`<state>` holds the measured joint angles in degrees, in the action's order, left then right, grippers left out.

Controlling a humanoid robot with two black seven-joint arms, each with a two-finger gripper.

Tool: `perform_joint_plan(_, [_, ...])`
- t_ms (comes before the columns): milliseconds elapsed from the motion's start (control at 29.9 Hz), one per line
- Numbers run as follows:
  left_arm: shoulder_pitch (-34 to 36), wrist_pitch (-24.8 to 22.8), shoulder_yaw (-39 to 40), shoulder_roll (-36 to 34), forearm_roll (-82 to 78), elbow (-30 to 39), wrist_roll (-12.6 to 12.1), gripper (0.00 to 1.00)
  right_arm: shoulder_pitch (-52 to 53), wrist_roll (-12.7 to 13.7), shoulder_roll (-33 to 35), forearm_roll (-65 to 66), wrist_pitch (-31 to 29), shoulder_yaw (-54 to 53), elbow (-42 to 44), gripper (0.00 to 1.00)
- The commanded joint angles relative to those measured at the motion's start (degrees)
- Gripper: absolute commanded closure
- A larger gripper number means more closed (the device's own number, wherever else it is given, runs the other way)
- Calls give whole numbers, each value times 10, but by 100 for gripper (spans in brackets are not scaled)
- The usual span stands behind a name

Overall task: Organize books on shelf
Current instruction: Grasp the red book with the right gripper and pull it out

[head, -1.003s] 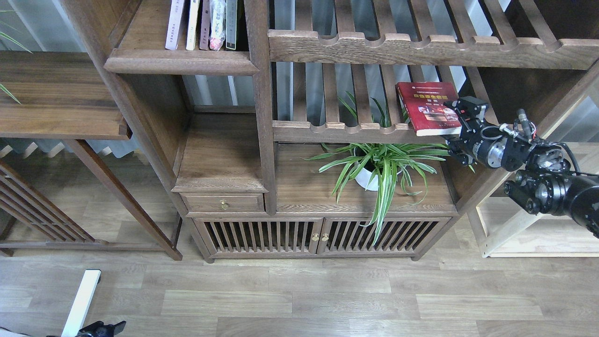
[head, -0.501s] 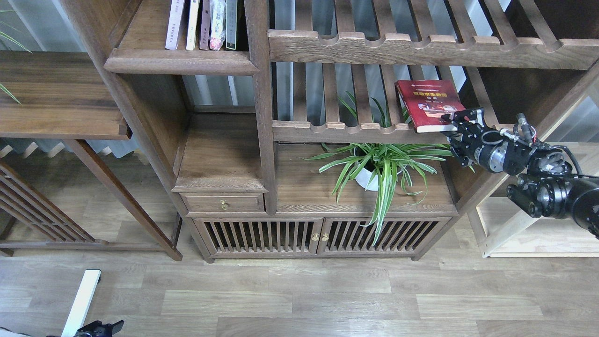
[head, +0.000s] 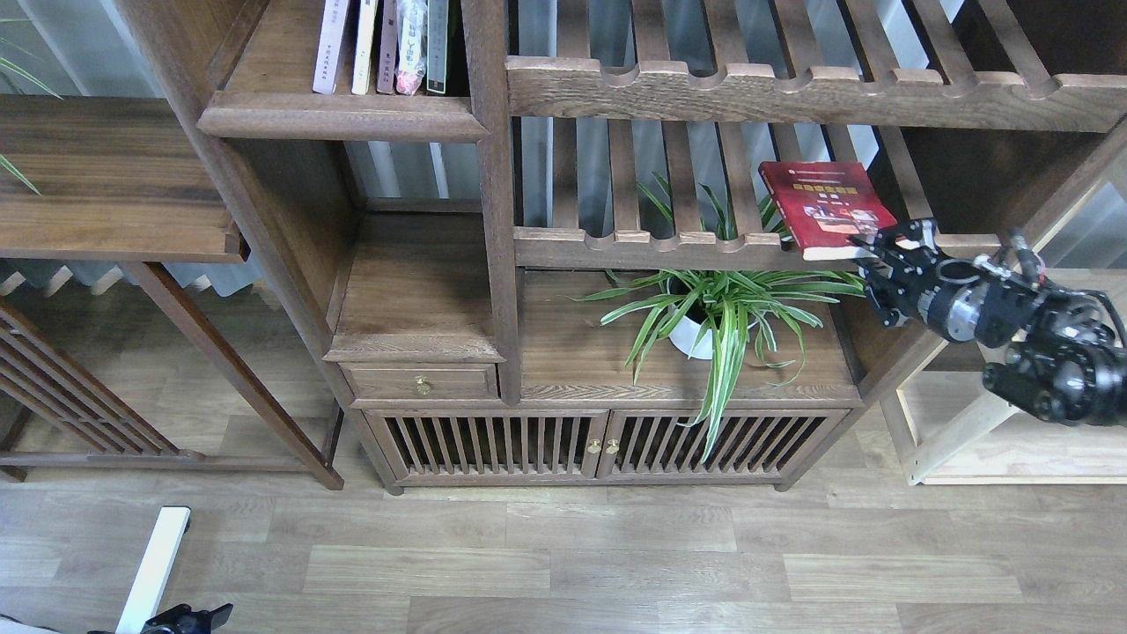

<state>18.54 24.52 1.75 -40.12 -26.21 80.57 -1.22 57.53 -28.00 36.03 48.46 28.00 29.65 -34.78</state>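
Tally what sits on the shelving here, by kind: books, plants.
Upright books on the dark-brown shelf: 5
Red book lying on the slatted rack, at the right gripper: 1
Potted plant: 1
Total: 7

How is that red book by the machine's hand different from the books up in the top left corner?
The red book lies cover-up on the slatted rack; the row of books stands upright on a solid shelf. It is alone and overhangs the rail beside the right hand; they are packed together. All are thin.
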Motion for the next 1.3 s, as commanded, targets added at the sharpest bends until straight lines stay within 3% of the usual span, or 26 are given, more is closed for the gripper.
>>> perform_joint_plan(0, [0, 0, 0, 0, -1, -5, 0, 11, -6, 0, 37, 1, 0, -21, -48, 99])
perform_joint_plan(434, [1, 1, 0, 1, -1, -12, 1, 11, -32, 0, 105, 7, 0, -51, -151, 98])
perform_joint_plan(1270, [5, 0, 1, 6, -1, -31, 3, 11, -65, 0, 239, 19, 0, -139, -252, 99])
